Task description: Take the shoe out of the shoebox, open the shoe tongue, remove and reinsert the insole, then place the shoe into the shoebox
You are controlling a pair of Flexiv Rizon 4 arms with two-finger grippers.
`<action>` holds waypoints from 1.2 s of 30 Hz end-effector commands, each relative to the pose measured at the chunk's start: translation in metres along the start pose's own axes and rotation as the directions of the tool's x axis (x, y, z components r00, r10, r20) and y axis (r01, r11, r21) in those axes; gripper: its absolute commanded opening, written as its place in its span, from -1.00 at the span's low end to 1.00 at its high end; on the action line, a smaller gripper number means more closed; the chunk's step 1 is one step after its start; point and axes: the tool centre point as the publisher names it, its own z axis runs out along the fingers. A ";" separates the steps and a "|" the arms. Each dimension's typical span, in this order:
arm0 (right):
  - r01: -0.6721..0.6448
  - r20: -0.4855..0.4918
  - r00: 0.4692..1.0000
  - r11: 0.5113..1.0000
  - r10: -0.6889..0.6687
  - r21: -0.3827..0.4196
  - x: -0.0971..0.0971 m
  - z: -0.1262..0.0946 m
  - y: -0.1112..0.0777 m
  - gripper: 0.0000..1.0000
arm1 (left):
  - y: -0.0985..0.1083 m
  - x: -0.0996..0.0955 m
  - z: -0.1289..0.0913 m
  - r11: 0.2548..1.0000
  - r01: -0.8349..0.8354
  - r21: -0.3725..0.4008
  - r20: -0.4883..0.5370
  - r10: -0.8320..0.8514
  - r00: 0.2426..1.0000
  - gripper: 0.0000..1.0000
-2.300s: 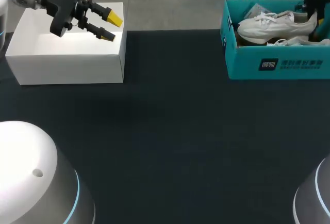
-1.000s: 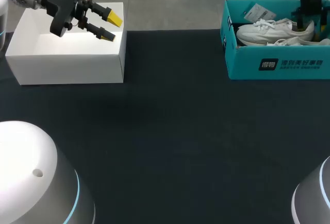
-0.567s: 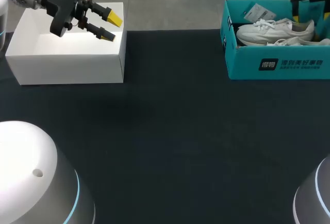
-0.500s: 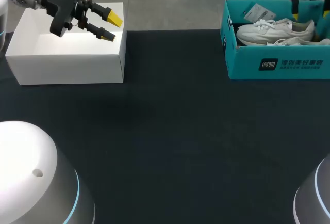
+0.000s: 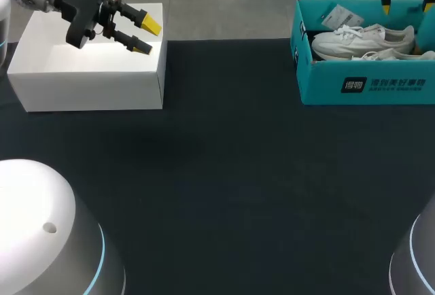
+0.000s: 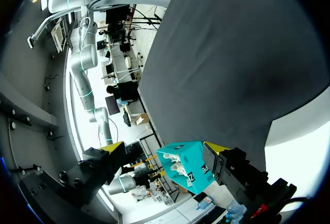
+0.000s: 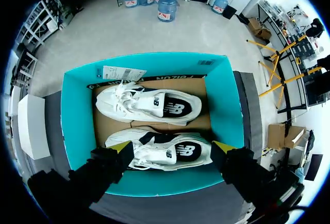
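The shoe [image 7: 165, 154] stands upright on its sole in the teal shoebox [image 7: 72, 126] at the table's [image 5: 224, 172] far right corner, beside a second shoe [image 7: 149, 102]. The right gripper [image 7: 171, 149] hangs above it, fingers spread wide and holding nothing. This looks like the very end. The left gripper [image 5: 146, 35] hovers with its fingers apart, empty, over a white box [image 5: 88, 84] at the far left corner.
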 end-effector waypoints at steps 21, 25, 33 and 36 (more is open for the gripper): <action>0.029 -0.084 0.996 0.998 -0.034 -0.064 0.033 -0.033 -0.091 1.00 | 0.000 0.000 0.000 1.000 0.000 0.002 -0.004 0.000 1.000 1.00; 0.029 -0.084 0.996 0.998 -0.034 -0.064 0.033 -0.033 -0.091 1.00 | 0.001 -0.005 -0.001 0.999 0.052 0.005 -0.010 -0.052 0.999 1.00; 0.029 -0.084 0.996 0.998 -0.034 -0.064 0.033 -0.033 -0.091 1.00 | 0.014 -0.037 -0.014 0.859 0.476 -0.191 -0.056 -0.493 0.868 1.00; 0.029 -0.084 0.996 0.998 -0.034 -0.064 0.033 -0.033 -0.091 1.00 | 0.014 -0.041 -0.017 0.782 0.574 -0.243 -0.064 -0.603 0.795 1.00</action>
